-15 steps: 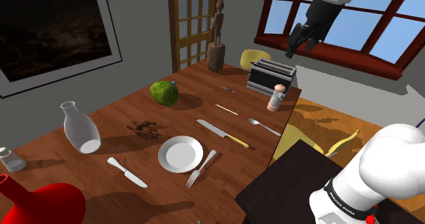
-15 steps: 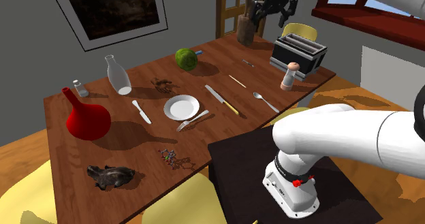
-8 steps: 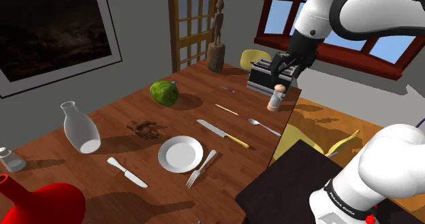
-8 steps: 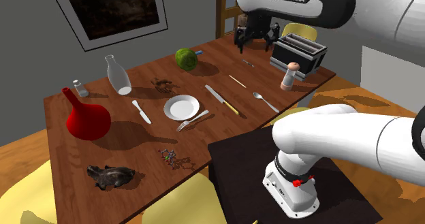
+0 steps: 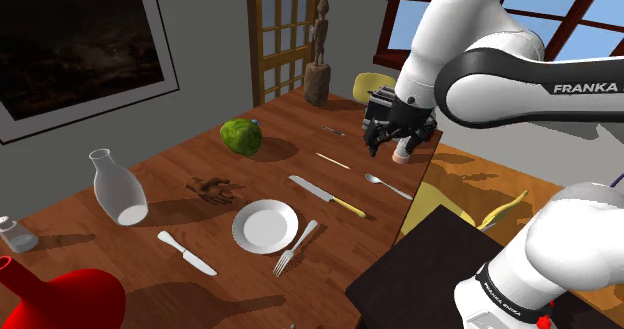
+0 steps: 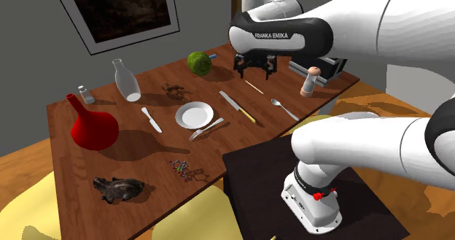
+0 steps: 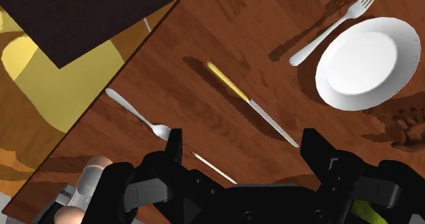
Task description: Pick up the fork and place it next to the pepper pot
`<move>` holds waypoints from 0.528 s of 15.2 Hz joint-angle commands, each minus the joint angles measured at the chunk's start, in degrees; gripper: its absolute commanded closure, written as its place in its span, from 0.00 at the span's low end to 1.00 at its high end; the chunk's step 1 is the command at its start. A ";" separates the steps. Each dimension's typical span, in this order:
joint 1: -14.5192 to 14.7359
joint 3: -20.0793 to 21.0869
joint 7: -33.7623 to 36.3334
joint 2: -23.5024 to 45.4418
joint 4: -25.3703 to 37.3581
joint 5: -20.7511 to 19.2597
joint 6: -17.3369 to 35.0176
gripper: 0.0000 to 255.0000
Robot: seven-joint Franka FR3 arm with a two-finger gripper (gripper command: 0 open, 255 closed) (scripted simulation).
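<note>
The silver fork [image 5: 296, 247] lies on the wooden table [image 5: 160, 167] near its front edge, beside a white plate [image 5: 265, 225]; it also appears as the fork [image 6: 206, 130] and the fork [image 7: 334, 25]. The pepper pot [image 6: 312, 80] stands upright near the table's far corner, by the toaster [image 6: 329, 58]; in the wrist view the pepper pot [image 7: 88, 188] sits beside one finger. My gripper [image 5: 390, 142] hangs open and empty above the table close to the pot, well away from the fork. It is seen again as the gripper [image 6: 254, 69] and the gripper [image 7: 243, 148].
A yellow-handled knife [image 5: 328, 197], a spoon [image 5: 388, 185] and a thin stick [image 5: 333, 161] lie between gripper and fork. A green round thing [image 5: 241, 136], a glass bottle [image 5: 118, 187], a red vase [image 5: 60, 297], a butter knife [image 5: 186, 253] and a statue [image 5: 318, 62] also stand on the table.
The arm has swung down from near the window, bringing the open gripper low over the table beside the pepper pot. Nothing on the table has moved.
</note>
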 commanded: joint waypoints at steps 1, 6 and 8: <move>-0.11 3.46 5.35 2.08 -1.04 1.64 2.83 0.00; -2.31 11.89 17.51 10.35 -1.88 3.85 11.11 0.00; -3.99 15.59 22.75 14.54 -1.45 3.83 14.53 0.00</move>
